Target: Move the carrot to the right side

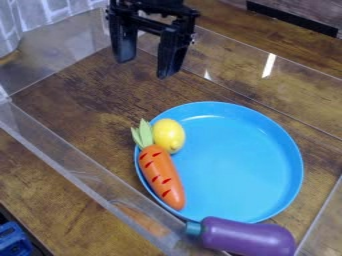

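The orange, tapered toy carrot with dark stripes and a leafy green top (pixel 162 174) lies on the left inner edge of the round, smooth blue plate (pixel 238 158). Above the brown wood-grain tabletop (pixel 70 103), the black two-fingered gripper (pixel 144 52) hangs with its fingers spread wide, holding nothing. Nearer the plate, the glossy yellow toy lemon (pixel 168 133) sits beside the carrot's top. The shiny purple toy eggplant (pixel 243 237) lies just in front of the plate's near rim.
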You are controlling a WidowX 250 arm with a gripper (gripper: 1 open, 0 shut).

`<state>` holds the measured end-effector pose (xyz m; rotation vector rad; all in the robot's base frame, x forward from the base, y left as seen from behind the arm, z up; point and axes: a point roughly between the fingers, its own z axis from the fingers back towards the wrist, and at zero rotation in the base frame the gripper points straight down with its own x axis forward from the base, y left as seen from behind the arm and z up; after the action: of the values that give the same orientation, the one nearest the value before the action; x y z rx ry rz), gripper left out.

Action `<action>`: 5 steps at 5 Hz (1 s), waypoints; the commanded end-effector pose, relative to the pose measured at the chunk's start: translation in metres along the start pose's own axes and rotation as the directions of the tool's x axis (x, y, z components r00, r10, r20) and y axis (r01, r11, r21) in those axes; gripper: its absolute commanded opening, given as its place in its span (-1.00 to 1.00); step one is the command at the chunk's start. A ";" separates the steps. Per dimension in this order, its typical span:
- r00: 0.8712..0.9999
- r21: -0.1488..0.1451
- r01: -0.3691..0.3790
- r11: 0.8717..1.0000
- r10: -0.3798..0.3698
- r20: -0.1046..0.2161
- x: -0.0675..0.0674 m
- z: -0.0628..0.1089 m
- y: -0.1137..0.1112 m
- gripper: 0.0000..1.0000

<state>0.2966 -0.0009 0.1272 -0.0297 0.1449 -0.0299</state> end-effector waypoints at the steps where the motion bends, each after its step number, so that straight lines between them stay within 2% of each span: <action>1: 0.999 0.000 0.004 1.000 -0.004 0.036 -0.001 0.009 -0.016 1.00; 2: 1.000 -0.003 -0.006 1.000 0.006 0.029 -0.002 0.005 -0.027 1.00; 3: 0.993 -0.022 -0.110 0.994 0.111 0.031 -0.007 0.013 -0.021 1.00; 4: 0.980 -0.034 -0.193 0.981 0.194 0.037 -0.011 0.019 -0.014 1.00; 5: 0.961 -0.045 -0.271 0.962 0.272 0.037 -0.019 0.023 -0.005 1.00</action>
<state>0.2802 -0.0092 0.1347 -0.0430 0.1654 0.2288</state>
